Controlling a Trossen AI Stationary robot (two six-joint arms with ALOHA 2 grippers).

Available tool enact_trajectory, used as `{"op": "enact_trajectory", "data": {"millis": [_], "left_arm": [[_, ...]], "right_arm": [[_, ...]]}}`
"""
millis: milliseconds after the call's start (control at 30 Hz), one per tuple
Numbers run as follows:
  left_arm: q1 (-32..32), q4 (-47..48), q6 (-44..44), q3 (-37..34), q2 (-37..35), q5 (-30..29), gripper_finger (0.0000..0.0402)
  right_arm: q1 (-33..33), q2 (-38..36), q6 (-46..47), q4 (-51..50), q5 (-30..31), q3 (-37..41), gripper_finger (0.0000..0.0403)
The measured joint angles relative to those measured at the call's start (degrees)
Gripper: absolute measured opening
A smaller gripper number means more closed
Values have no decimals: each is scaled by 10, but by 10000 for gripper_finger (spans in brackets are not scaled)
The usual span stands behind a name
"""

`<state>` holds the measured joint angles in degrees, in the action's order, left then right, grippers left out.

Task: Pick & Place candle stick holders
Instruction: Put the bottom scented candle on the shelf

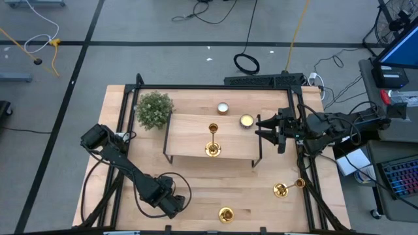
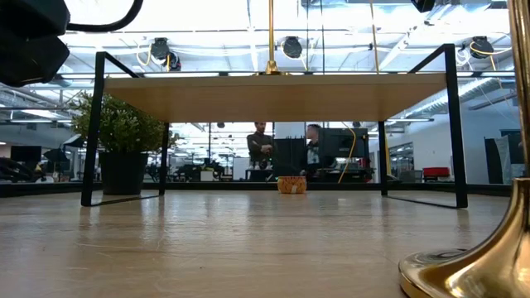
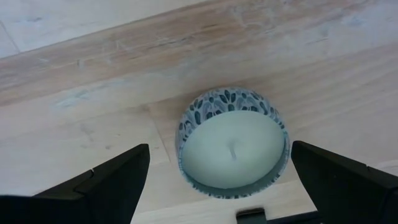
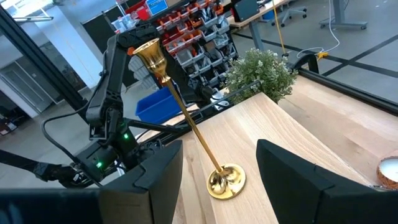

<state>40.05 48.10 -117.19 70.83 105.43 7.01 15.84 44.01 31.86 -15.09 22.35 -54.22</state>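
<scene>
Three shiny gold candle stick holders show. One (image 1: 212, 139) stands by its round base on the wooden riser (image 1: 189, 134); it also shows in the right wrist view (image 4: 225, 180). One (image 1: 288, 188) stands on the table at the right. One (image 1: 225, 214) stands near the front edge, close in the low view (image 2: 464, 265). My right gripper (image 1: 260, 130) is open and empty at the riser's right end, well above its top, facing the riser's holder but apart from it. My left gripper (image 1: 175, 205) is open near the front edge, its fingers on either side of a patterned tealight (image 3: 233, 143) without touching it.
A bushy green plant (image 1: 155, 109) stands at the riser's far left corner. One tealight lies behind the riser, another on top of it. The riser's black legs (image 2: 93, 124) stand on the table. People show in the room beyond (image 2: 261, 145).
</scene>
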Motion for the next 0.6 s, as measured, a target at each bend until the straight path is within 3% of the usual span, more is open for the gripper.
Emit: {"op": "enact_trajectory", "data": {"millis": [600], "left_arm": [[0, -28, -1, -13, 0, 0, 397]], "right_arm": [[0, 0, 0, 0, 0, 0, 200]]}}
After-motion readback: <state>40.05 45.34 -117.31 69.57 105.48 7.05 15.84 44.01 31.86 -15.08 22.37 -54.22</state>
